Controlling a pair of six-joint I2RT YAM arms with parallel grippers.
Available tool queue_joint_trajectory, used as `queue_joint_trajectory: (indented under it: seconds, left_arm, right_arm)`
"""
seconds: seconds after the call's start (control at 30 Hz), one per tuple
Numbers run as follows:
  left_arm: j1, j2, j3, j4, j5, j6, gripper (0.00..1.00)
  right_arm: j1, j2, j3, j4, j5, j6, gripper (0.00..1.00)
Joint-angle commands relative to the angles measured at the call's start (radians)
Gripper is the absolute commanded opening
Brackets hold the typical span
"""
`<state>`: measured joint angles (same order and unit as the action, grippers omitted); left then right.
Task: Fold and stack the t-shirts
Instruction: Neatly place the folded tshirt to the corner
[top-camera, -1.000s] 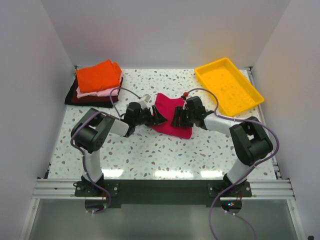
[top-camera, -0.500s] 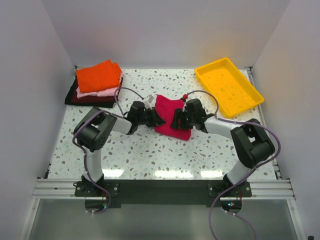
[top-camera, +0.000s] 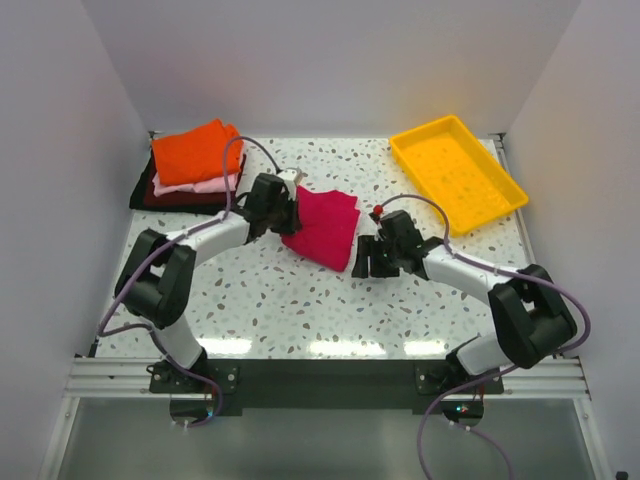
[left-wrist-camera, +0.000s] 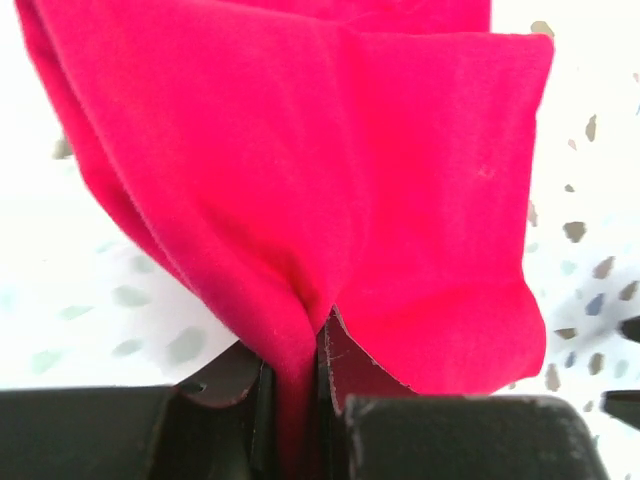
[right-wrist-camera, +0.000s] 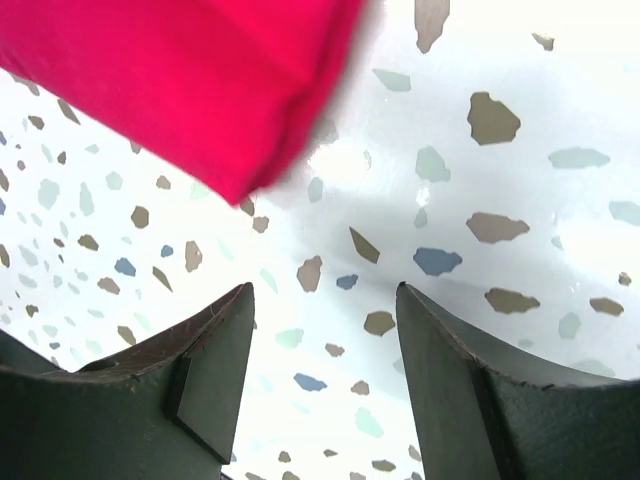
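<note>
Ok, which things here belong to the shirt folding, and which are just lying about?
Job: crimson shirt, pinched in the left tool; open right tool, just off it; folded stack: orange shirt, pale pink shirt, dark maroon shirt.
Lying about: yellow tray, far right corner.

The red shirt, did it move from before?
Yes. The crimson shirt slid left, toward the folded stack and away from the yellow tray, held in the left gripper.
</note>
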<state>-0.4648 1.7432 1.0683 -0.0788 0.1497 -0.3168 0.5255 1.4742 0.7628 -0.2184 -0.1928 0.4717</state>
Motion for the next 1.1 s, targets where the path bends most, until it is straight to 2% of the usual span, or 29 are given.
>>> queue_joint_trajectory:
  seconds: [0.0,0.17,0.3,0.5,0.77,0.93,1.07]
  left_arm:
    - [0.008,-0.077,0.051,-0.094,-0.105,0.116,0.00]
    - [0.028,-0.060,0.102,-0.148,-0.049,0.125,0.00]
    - [0.026,-0.085,0.069,-0.162,0.017,0.072,0.00]
    - [-0.007,-0.201,-0.204,-0.053,0.082,-0.151,0.00]
    - [-0.130,-0.376,-0.464,0.017,-0.021,-0.425,0.00]
    - [-0.233,-0.505,-0.522,-0.006,-0.142,-0.597,0.00]
    - [-0.287,-0.567,-0.565,-0.007,-0.186,-0.666,0.00]
  right_arm:
    - [0.002,-0.054,0.003,-0.053,0.015,0.004,0.62]
    - [0.002,-0.075,-0.008,-0.067,0.019,0.002,0.62]
    - [0.002,-0.092,-0.007,-0.068,0.039,0.008,0.62]
    - [0.002,-0.135,0.026,-0.059,0.046,0.039,0.64]
    - [0.053,-0.190,0.040,-0.061,0.055,0.080,0.64]
    - [0.152,-0.244,-0.008,-0.024,0.087,0.148,0.64]
    - [0.223,-0.281,-0.052,0.025,0.098,0.220,0.64]
